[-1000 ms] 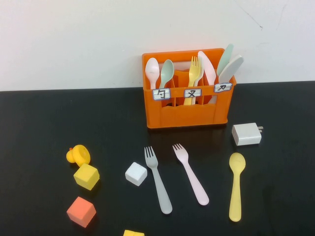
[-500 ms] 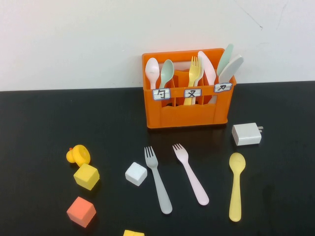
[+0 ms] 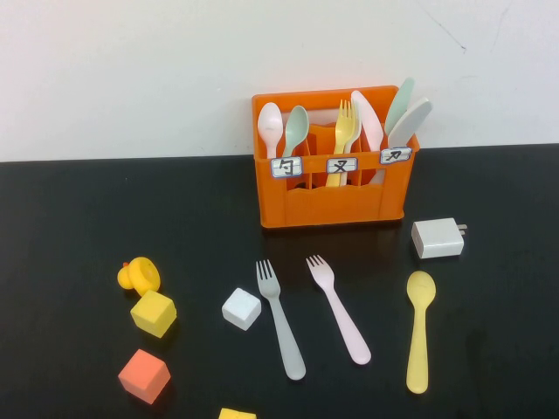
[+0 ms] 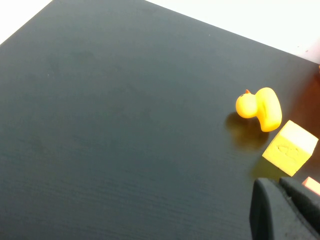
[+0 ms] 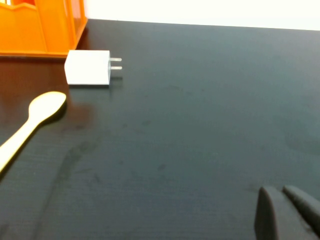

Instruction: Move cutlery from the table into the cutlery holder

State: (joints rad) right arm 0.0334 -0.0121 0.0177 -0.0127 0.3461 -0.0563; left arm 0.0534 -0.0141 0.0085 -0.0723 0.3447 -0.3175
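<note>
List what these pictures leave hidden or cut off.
- Left gripper: only a dark tip at the left wrist view's edge; absent from the high view.
- Right gripper: likewise cut off in the right wrist view.
- Yellow block: cropped by the high view's bottom edge.
- Yellow spoon: handle runs off the right wrist view.
- Cutlery holder: its front wall hides the stored cutlery's lower ends.
- Labels: out of frame in both wrist views.

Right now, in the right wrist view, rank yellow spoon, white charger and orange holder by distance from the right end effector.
Right end effector is over bare table.
1. Yellow spoon, flat on the table.
2. White charger, beyond the spoon's bowl.
3. Orange cutlery holder, behind the charger.
Left end effector is near the yellow cube.
</note>
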